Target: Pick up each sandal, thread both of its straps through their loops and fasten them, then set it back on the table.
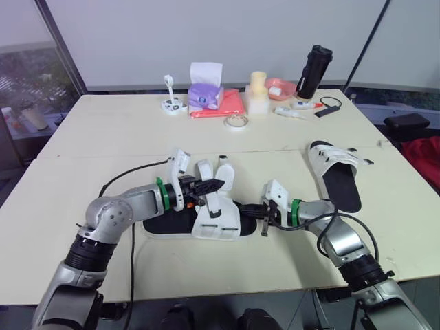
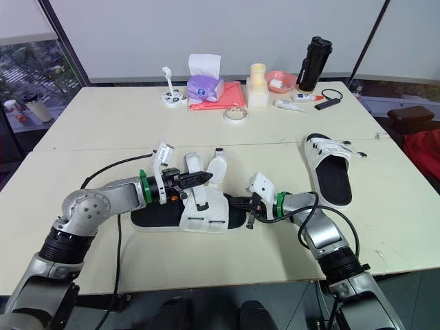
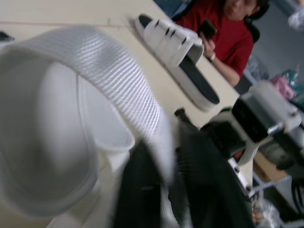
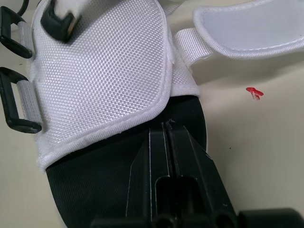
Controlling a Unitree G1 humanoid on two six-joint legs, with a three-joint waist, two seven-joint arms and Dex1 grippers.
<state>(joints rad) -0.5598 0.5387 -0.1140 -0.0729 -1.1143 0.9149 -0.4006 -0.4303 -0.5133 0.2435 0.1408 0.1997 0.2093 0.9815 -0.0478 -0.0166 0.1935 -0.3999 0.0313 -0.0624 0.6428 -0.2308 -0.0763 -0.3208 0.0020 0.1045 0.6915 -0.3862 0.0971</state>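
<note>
Cream tabletop (image 1: 103, 130) held the unfastened sandal (image 1: 218, 221) at lower centre, its strap (image 1: 203, 170) pinched in the left gripper (image 1: 216, 184) (best kept taut and aimed at its black loop (image 4: 13, 102)), while the right gripper (image 4: 166, 130), fingers shut, pressed the sole (image 4: 95, 190).

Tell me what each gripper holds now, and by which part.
The left gripper pinches a white strap of the near sandal. The right gripper is shut, tips resting on that sandal's black sole, holding nothing.
</note>
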